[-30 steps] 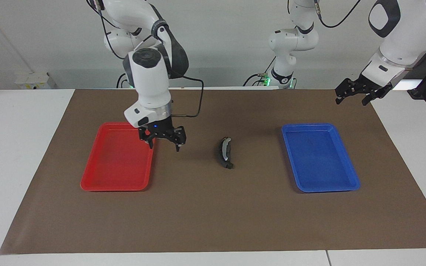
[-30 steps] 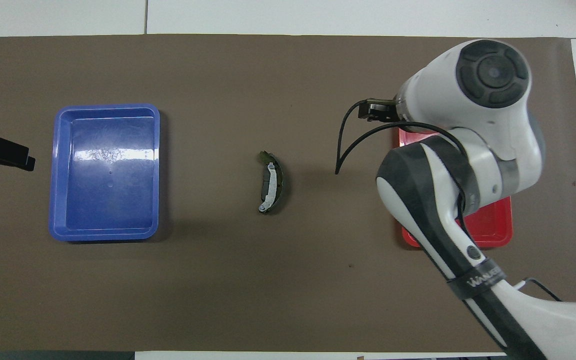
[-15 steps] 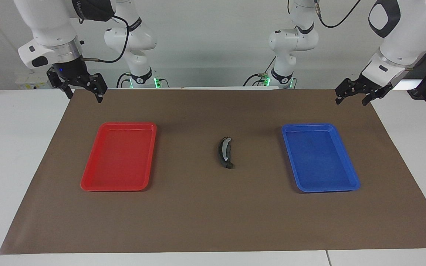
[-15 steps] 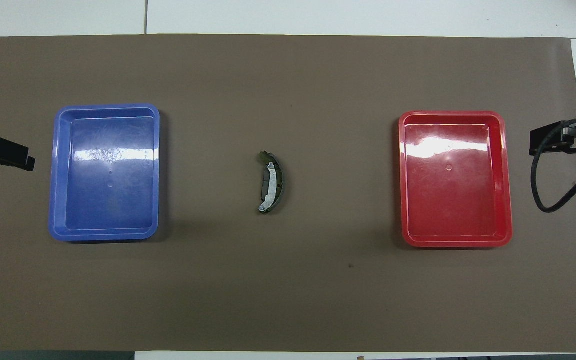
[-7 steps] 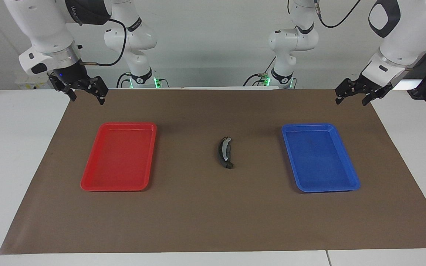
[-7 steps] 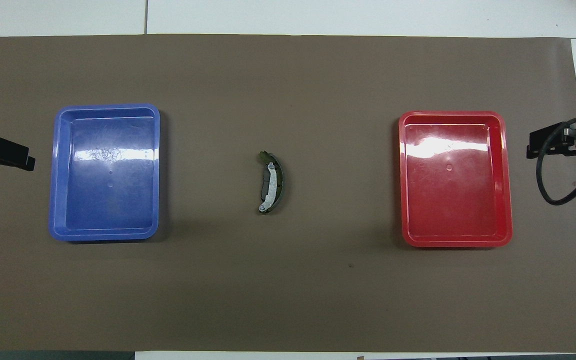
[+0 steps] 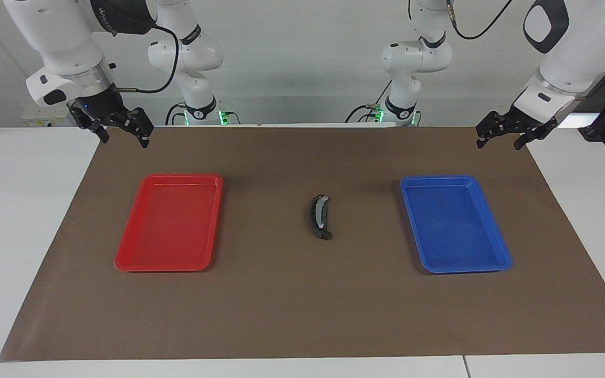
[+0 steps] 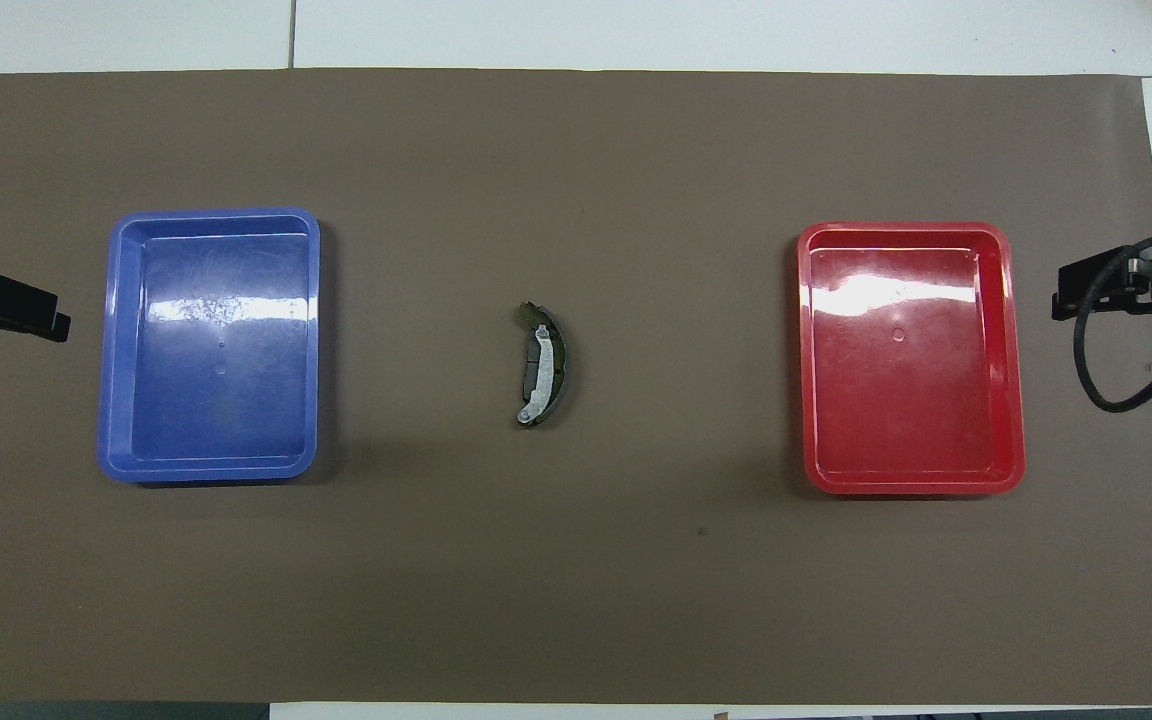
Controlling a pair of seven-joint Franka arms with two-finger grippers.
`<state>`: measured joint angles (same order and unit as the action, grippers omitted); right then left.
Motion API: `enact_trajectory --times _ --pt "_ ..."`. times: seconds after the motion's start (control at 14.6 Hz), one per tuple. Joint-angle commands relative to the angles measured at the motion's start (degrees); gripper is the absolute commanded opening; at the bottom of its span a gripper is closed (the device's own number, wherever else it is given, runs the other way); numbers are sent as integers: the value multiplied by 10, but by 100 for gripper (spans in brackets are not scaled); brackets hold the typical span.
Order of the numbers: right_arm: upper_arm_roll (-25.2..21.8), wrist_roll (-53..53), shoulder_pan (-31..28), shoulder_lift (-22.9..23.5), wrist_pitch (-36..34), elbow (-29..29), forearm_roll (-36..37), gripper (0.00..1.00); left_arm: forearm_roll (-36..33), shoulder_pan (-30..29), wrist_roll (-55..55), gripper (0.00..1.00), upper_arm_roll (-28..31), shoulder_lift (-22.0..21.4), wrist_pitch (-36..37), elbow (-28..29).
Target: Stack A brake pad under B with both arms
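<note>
B (image 7: 319, 217) lay on the tabletop (image 7: 292, 315) between the red tray (image 7: 124, 262) and blue tray (image 7: 428, 265), long axis running toward the robots. The A brake pad beneath was barely discernible. Both the right gripper (image 7: 120, 129) and left gripper (image 7: 502, 134) hung with fingers spread; the overhead view cropped them.

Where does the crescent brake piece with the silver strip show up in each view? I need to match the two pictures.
Facing view: the crescent piece lies on the brown mat about mid-picture, between the red tray and the blue tray.
Overhead view: the crescent piece is again near mid-picture, between the same trays, which swap sides here.
Shared landmark: the red tray, at the right arm's end of the table.
</note>
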<state>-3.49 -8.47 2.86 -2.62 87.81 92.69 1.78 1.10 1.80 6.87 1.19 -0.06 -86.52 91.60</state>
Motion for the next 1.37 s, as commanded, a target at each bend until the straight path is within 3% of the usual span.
enact_trajectory --times 0.0,1.3 --pt "2 26 -4 13 -39 -37 -9 100 -10 -2 -5 100 -1 -17 -10 18" --pt "8 33 -1 10 -41 -37 -10 100 -10 -2 -5 100 -1 -17 -10 18"
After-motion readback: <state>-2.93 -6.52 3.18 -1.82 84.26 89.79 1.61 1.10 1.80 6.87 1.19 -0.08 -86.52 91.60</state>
